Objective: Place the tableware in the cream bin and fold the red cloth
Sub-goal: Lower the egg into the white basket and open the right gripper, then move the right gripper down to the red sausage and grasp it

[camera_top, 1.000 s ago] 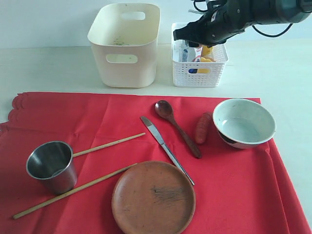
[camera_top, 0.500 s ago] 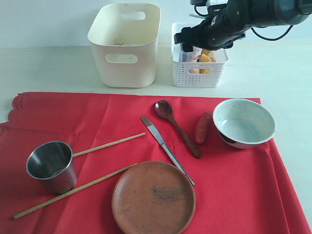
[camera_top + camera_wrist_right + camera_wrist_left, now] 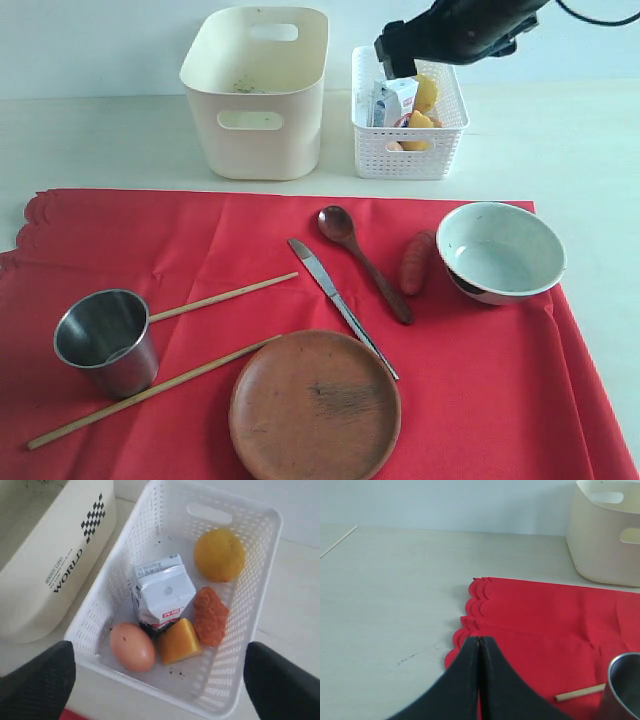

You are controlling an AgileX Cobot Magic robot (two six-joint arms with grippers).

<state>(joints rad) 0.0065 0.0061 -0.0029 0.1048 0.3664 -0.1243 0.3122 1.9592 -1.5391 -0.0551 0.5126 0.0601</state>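
Observation:
The red cloth [image 3: 200,250] lies spread flat, with its scalloped edge [image 3: 470,610] under my shut left gripper [image 3: 479,641]. On it stand the steel cup [image 3: 105,340], the brown plate [image 3: 315,405] and the pale bowl [image 3: 500,250]. The dark spoon [image 3: 365,262], the knife [image 3: 340,305] and two chopsticks [image 3: 222,297] [image 3: 150,392] lie there too. The cream bin [image 3: 255,90] stands behind the cloth. My right gripper [image 3: 398,52] [image 3: 160,677] hangs open and empty above the white lattice basket [image 3: 410,150].
The basket [image 3: 125,545] holds a milk carton [image 3: 162,592], lemon [image 3: 219,555], egg [image 3: 132,647], cheese [image 3: 179,641] and an orange crumbed piece [image 3: 210,615]. An orange sausage-like item [image 3: 417,262] lies beside the bowl. The left gripper does not show in the exterior view.
My right gripper has lifted up and back from the lattice basket, uncovering what is in it. Nothing on the cloth has moved.

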